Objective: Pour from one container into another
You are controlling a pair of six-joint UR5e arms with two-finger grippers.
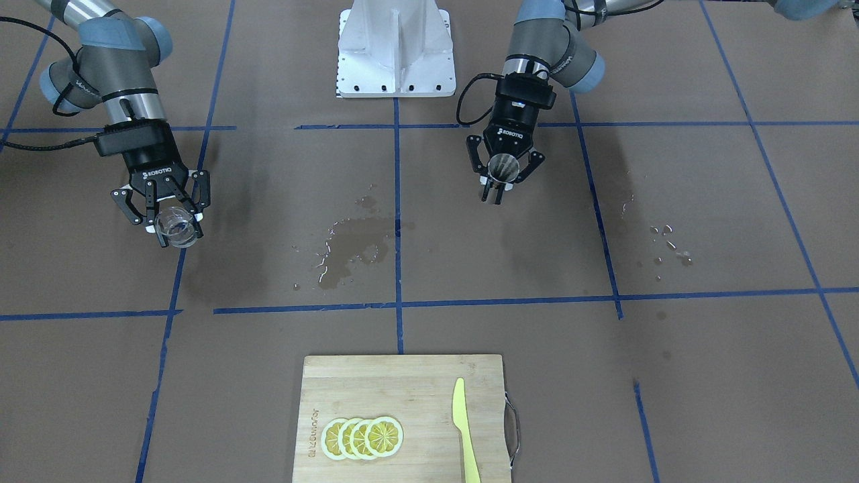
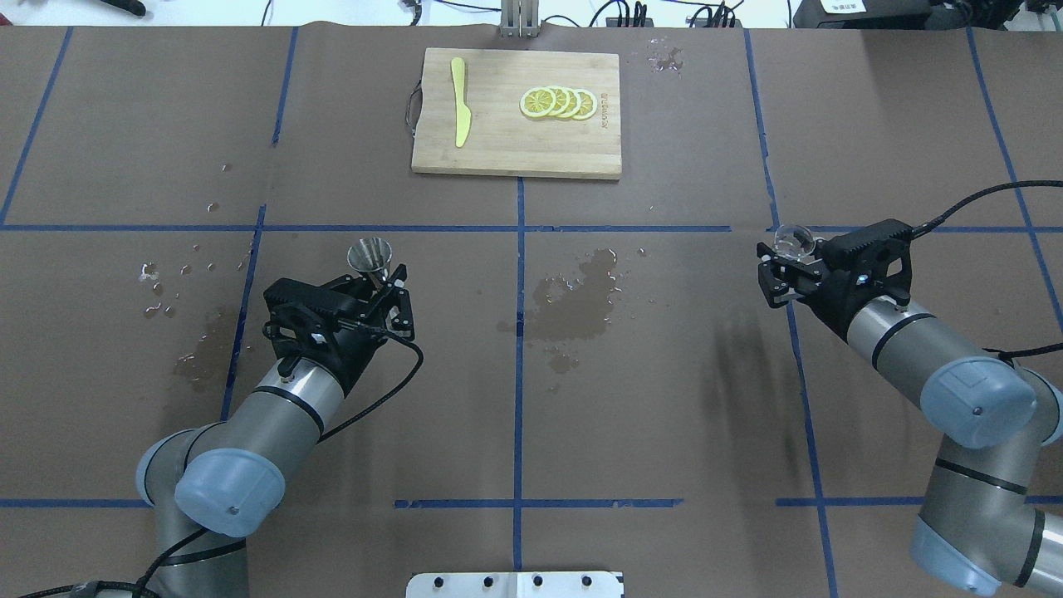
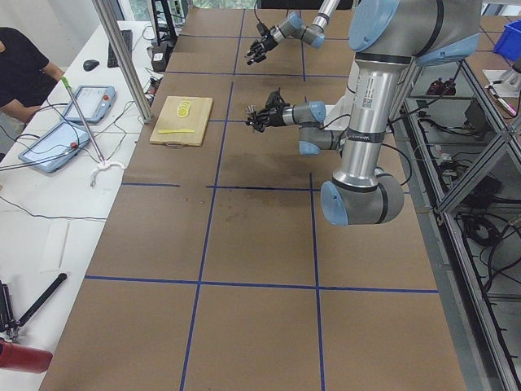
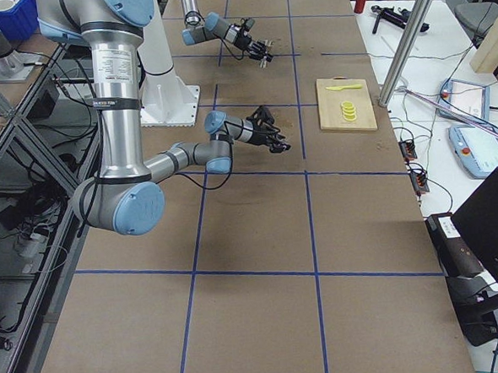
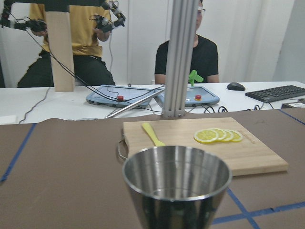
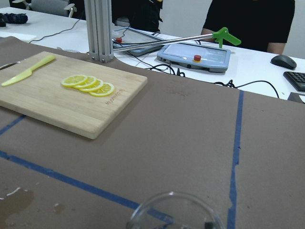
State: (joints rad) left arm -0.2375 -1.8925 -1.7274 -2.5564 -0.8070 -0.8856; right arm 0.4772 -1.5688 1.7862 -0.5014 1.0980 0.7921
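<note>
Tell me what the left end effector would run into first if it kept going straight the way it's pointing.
Probably the wooden cutting board, near its handle end where the yellow knife lies. The left end effector, shut on the jigger, looks raised, so it might pass over.

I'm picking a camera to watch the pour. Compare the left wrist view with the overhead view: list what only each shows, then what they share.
Only the left wrist view: the inside of the jigger bowl, seen close up, and people behind the table. Only the overhead view: the left gripper shut on the jigger, the right gripper holding the glass cup, and the wet patch. Shared: the jigger, cutting board, lemon slices and yellow knife.
</note>
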